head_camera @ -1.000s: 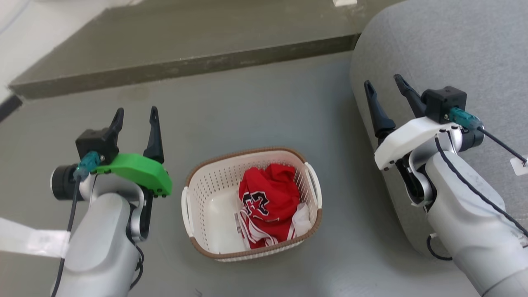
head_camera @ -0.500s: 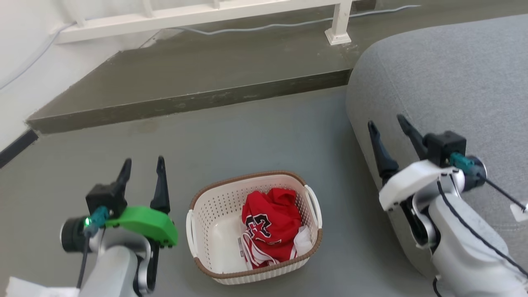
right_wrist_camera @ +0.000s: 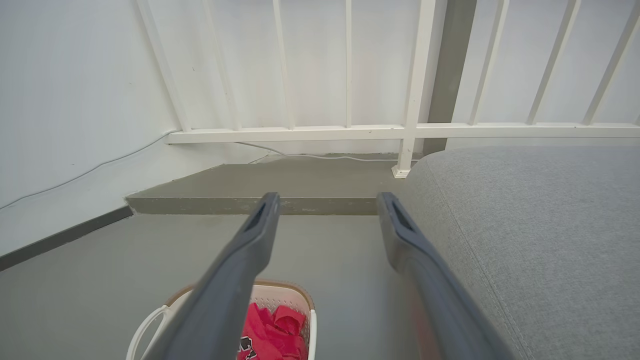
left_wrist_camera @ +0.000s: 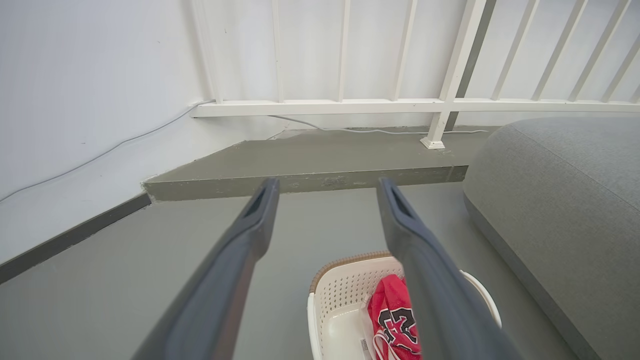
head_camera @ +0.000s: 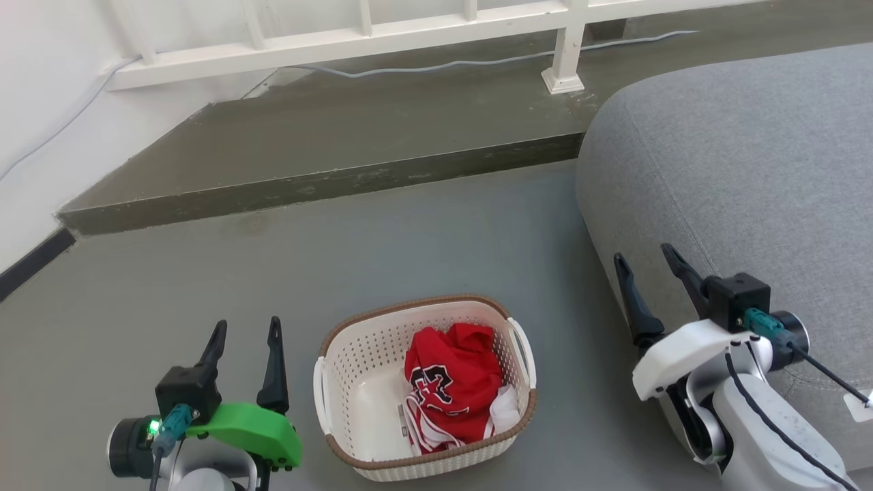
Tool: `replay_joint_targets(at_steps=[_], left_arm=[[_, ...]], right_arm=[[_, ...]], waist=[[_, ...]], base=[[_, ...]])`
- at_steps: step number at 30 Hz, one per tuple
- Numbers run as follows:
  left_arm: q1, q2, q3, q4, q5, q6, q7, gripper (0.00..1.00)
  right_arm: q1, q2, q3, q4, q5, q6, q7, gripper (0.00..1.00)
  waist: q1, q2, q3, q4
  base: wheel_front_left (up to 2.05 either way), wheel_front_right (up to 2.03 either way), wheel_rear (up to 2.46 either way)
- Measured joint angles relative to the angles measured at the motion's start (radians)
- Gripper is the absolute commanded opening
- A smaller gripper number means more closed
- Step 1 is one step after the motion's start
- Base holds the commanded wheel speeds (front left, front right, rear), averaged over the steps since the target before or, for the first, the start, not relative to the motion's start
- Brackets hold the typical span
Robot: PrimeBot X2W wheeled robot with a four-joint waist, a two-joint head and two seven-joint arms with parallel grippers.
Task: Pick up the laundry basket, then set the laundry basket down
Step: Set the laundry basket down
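The laundry basket [head_camera: 354, 382] rests on the grey floor, cream-white and perforated, with a brown rim and a white loop handle on each short side. A red jersey [head_camera: 450, 385] lies inside it. My left gripper [head_camera: 247, 329] hovers to the basket's left, open and holding nothing. My right gripper [head_camera: 644, 256] is off to the basket's right, in front of the grey sofa, also open and holding nothing. In the left wrist view the basket [left_wrist_camera: 340, 300] sits low between the fingers [left_wrist_camera: 250, 230]. The right wrist view has the basket [right_wrist_camera: 285, 295] at its bottom edge.
A grey sofa [head_camera: 736, 177] fills the right side, close behind my right arm. A raised concrete step [head_camera: 327, 184] crosses the floor beyond the basket, with a white railing [head_camera: 409, 34] and a cable behind it. A white wall runs along the left.
The head camera has tilted up, so the basket and both grippers sit lower in the picture and the railing has come into view. Both grippers stay open beside the basket.
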State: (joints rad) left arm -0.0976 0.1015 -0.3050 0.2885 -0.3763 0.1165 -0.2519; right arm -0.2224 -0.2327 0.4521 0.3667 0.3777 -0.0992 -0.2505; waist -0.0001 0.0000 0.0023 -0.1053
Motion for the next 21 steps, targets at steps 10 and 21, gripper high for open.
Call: replay_joint_targets(at_steps=[10,21], left_arm=[[0.062,-0.016,0.029,-0.061,0.029,0.003,0.000,1.00],[0.110,-0.022,0.043,-0.082,0.041,0.003,0.000,1.00]], right_arm=[[0.069,0.011,-0.018,-0.032,-0.009,-0.001,0.000,1.00],[0.102,0.015,-0.019,-0.044,-0.020,0.001,0.000,1.00]], waist=[[0.0000,0.0000,-0.005,0.005],[0.0000,0.0000,-0.006,0.009]], base=[[0.00,0.00,0.00],[0.00,0.00,0.00]])
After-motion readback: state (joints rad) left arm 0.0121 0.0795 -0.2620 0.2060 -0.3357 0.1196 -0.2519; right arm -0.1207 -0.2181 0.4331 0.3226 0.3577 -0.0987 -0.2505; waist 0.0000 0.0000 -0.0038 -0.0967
